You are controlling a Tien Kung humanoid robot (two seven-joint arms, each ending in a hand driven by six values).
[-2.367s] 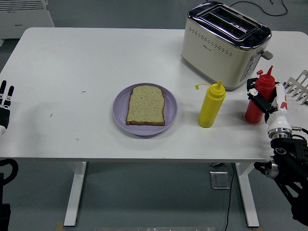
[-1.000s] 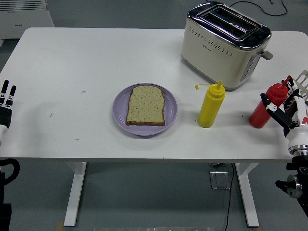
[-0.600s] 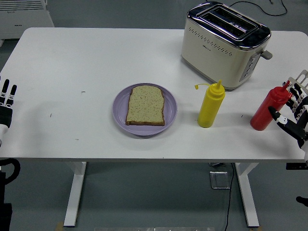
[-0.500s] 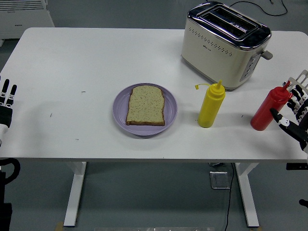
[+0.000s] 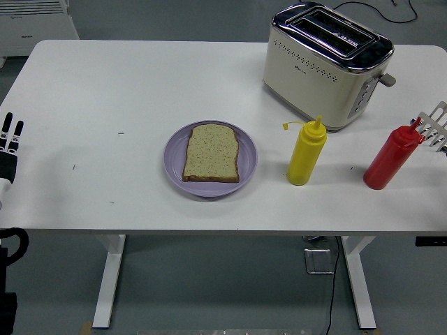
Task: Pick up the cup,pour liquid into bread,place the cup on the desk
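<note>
red bottle [image 5: 391, 158] leaning, unheld

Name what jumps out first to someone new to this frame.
A slice of bread on a purple plate sits mid-table. To its right stand a yellow squeeze bottle and a tilted red squeeze bottle, with a cream toaster behind them. Only the left hand shows, resting at the left edge.

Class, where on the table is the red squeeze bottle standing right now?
In the head view, the red squeeze bottle leans near the table's right edge, right of the yellow squeeze bottle, below the toaster, beside a white rack.
</note>
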